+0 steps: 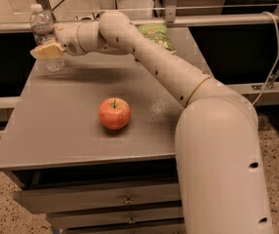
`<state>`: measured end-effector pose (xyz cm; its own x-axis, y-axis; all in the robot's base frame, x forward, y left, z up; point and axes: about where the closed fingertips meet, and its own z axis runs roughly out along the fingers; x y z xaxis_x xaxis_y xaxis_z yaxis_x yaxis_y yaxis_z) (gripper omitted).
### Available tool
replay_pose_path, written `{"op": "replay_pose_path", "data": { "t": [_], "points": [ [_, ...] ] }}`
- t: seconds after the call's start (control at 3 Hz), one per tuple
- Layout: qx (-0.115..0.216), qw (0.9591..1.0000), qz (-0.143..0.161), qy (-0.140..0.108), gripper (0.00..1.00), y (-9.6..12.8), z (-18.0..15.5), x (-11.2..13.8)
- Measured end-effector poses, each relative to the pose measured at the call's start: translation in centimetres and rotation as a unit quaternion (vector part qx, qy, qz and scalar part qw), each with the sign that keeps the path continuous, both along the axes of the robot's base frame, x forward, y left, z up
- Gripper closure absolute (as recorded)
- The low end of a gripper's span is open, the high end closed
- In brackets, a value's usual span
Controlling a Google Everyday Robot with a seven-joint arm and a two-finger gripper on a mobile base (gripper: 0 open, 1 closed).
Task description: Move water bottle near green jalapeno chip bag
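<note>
**Position of parts.** The water bottle (43, 27) stands upright at the far left corner of the grey surface (56, 130), its long axis vertical and its white cap on top. The pincer (47, 51) is at the bottle's middle, level with the lower body, and its pale pad overlaps the bottle on the near side. The pincer is partly open; whether it is closing or gripping the bottle cannot be told from this view. The arm (149, 62) reaches across the far half of the surface from the right of the view to that corner.

**Governing relation.** The green chip bag (158, 35) lies flat at the far edge, well apart from the bottle and to the right of it in the view. The arm crosses in front of the bag's left part. The coming move therefore turns on a sideways carry along the far edge, from the left corner toward the bag, with the bottle kept vertical.

**Other items.** An apple (114, 113) rests near the middle of the surface, nearer the camera than both task items and off the line between them.

**Containers.**
- Bottle: capped; fill level not readable.
- Drawers (105, 199) beneath the surface: shut, contents hidden.

**Status.** Judged from the layout, the bottle is not yet near the bag.
</note>
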<state>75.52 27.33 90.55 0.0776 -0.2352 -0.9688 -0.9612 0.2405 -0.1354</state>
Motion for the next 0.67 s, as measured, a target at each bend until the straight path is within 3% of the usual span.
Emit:
{"op": "replay_pose_path", "data": {
  "t": [0.33,0.67],
  "points": [
    [0.003,1.0,-0.003,-0.005,0.61,-0.5,0.3,0.4],
    [0.005,0.9996,-0.021,-0.019,0.83,-3.9,1.6,1.0]
  ]
}}
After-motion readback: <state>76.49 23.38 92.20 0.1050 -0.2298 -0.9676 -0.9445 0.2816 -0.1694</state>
